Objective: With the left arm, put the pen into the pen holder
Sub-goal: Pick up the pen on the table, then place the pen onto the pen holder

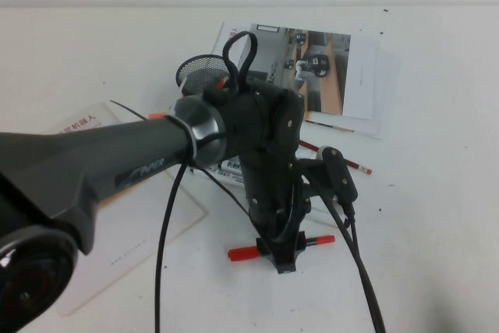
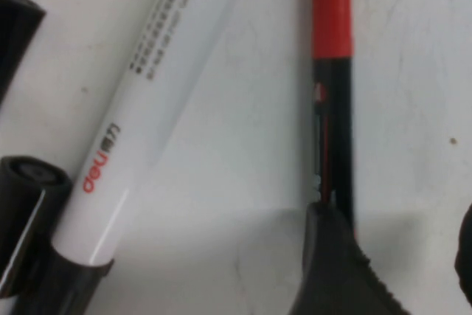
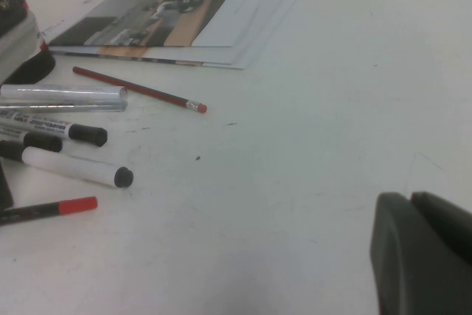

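High view, left to right: the left arm (image 1: pixel 93 165) reaches from the near left toward the table's centre, its left gripper (image 1: pixel 284 253) pointing straight down over the pen (image 1: pixel 243 253). The pen lies flat, its long axis running left-right, red ends showing either side of the fingers, which straddle the barrel across its length. They have not closed. The pen holder (image 1: pixel 204 72) stands farther back, behind the arm. Right wrist view: the right gripper (image 3: pixel 424 256), its fingers together, rests well apart to the right.
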`<action>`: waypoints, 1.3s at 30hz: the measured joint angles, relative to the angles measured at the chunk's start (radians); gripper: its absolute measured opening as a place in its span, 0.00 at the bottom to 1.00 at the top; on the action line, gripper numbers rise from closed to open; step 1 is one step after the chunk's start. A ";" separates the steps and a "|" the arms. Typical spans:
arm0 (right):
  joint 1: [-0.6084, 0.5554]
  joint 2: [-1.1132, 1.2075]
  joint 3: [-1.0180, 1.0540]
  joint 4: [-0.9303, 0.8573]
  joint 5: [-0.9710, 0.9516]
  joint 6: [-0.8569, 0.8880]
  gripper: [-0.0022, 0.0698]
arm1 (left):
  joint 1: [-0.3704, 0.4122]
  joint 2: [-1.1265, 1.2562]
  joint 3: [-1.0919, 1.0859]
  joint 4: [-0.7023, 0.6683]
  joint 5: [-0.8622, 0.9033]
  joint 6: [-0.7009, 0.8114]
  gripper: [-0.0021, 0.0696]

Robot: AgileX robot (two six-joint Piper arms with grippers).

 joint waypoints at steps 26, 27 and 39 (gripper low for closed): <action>0.000 0.000 0.000 0.000 0.000 0.000 0.00 | -0.002 0.018 -0.014 0.071 0.019 -0.030 0.11; 0.000 0.000 0.000 0.000 0.000 0.000 0.00 | -0.002 0.006 -0.010 0.079 0.023 -0.034 0.11; 0.000 0.000 0.000 0.000 0.000 0.000 0.00 | 0.121 -0.437 0.013 0.003 -0.078 -0.164 0.11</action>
